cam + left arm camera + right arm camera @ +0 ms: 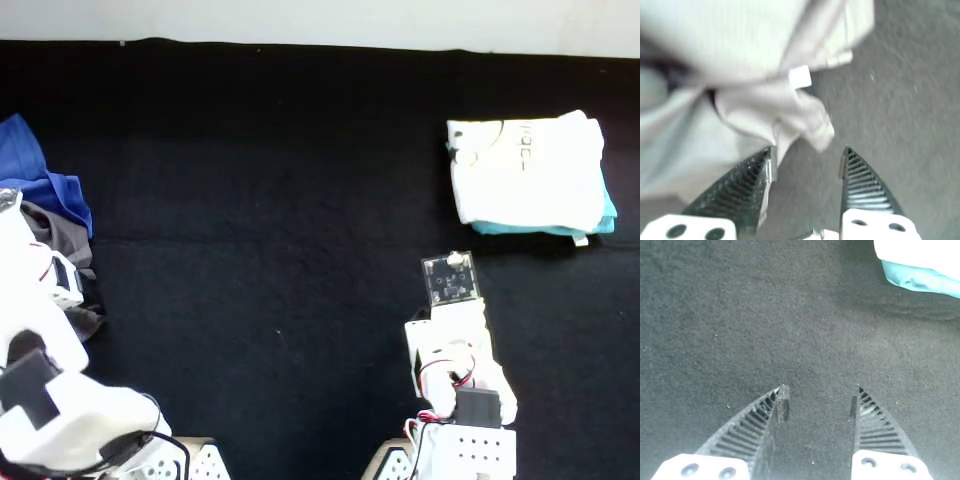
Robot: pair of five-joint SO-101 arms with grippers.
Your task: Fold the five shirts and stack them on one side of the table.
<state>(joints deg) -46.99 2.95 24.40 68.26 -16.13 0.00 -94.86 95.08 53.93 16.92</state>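
Jaws on the left gripper [807, 172] are standing apart and gripping nothing, with a crumpled fold of the grey shirt [750, 100] lying just ahead of the tips; whether the cloth is touching one finger I cannot tell. Jaws on the right gripper [820, 407] are spread open too, empty, hanging over the bare black table [740, 315]. Working outward, the left arm is sitting at the table's left edge, right over the unfolded heap, where the grey shirt is lying bunched on the near side of the blue shirt [35, 165]. The right arm is hanging near the front edge, a little short of the stack by the right edge, where the white shirt [525, 170] is resting folded on top of the teal shirt [545, 228], whose edge is peeking out underneath. So the score is reading like this: at least two shirts are looking folded and stacked, and at least two are lying crumpled at the opposite edge. Whether either heap is hiding another one, I cannot tell. I am judging the job to be short of halfway, with the grey shirt looking like the next candidate: it is going to need dragging to the open middle, spreading, folding, and carrying across to the stack.
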